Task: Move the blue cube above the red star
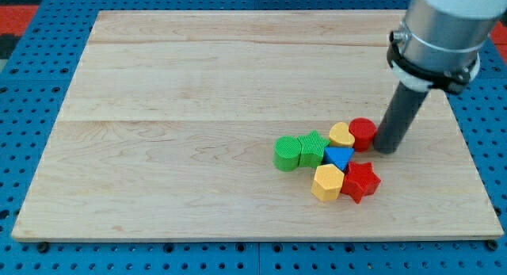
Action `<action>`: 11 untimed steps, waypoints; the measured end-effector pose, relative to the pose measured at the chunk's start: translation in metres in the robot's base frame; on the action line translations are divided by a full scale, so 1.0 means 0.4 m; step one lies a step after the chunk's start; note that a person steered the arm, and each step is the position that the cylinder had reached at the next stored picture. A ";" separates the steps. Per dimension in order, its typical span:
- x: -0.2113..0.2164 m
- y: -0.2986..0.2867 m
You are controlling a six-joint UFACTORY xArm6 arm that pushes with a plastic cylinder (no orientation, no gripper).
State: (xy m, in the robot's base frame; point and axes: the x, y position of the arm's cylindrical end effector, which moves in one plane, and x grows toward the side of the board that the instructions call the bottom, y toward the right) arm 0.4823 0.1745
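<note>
While hanging at the right end of the cluster, no jaws to report: only a plain rod, holding nothing, able to push and no more.

Going from the view's left across the desk (198, 85):
- Green cylinder (287, 153) first, pressed against a ribbed green block (313, 147) on its right.
- Next, a yellow heart (341, 135) toward the top and a yellow hexagon (327, 182) toward the bottom.
- Wedged between those two, the blue block (339, 158). Looks more like a triangle than a cube from here, but is the only blue piece on show.
- Then the red star (360, 181), touching the blue block's lower right corner, with a red cylinder (363, 132) further up.
- Last, my tip (387, 149), just right of the red cylinder, touching it or nearly so, and apart from the blue block.

Progress, as a judgement: partly there at best. Sits up and to the left of the star rather than straight above it, so still needs a short shove toward the view's right, into the gap between red cylinder and star. Awkward from the present spot, with the red cylinder in the way.

Heading of the blue block: seems to lie flat, broad side running roughly left to right across the view. The narrow end points toward the bottom of the view.
</note>
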 end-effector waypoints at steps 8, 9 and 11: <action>-0.331 0.110; -0.426 0.074; -0.417 0.055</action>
